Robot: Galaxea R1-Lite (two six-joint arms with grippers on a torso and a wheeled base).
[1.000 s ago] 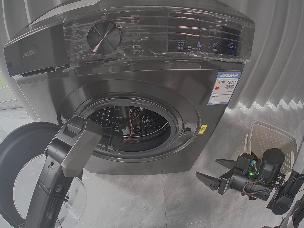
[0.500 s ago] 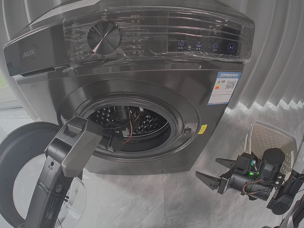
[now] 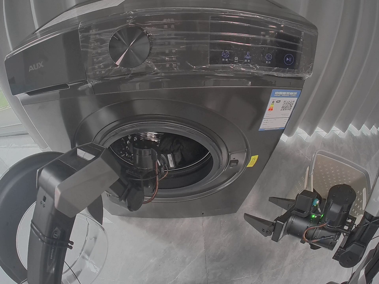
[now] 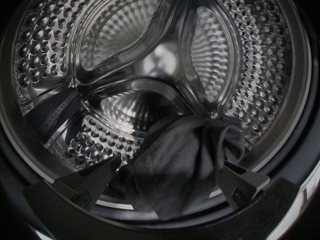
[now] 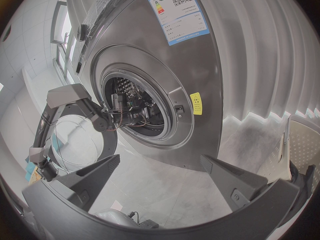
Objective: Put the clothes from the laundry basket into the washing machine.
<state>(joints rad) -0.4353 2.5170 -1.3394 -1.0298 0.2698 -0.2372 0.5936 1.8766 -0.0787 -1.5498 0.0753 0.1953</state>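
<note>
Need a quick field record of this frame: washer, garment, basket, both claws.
washer: grey front-loading washing machine, round door open on robot's left
garment: dark grey cloth garment in perforated steel drum, near front rim
basket: white perforated plastic laundry basket, right of washer
left claw: open, at drum mouth, straddling the garment
right claw: open, empty, above floor beside basket

Pale pleated curtain [image 3: 343, 79] hangs behind grey tiled floor [image 3: 189, 249].
</note>
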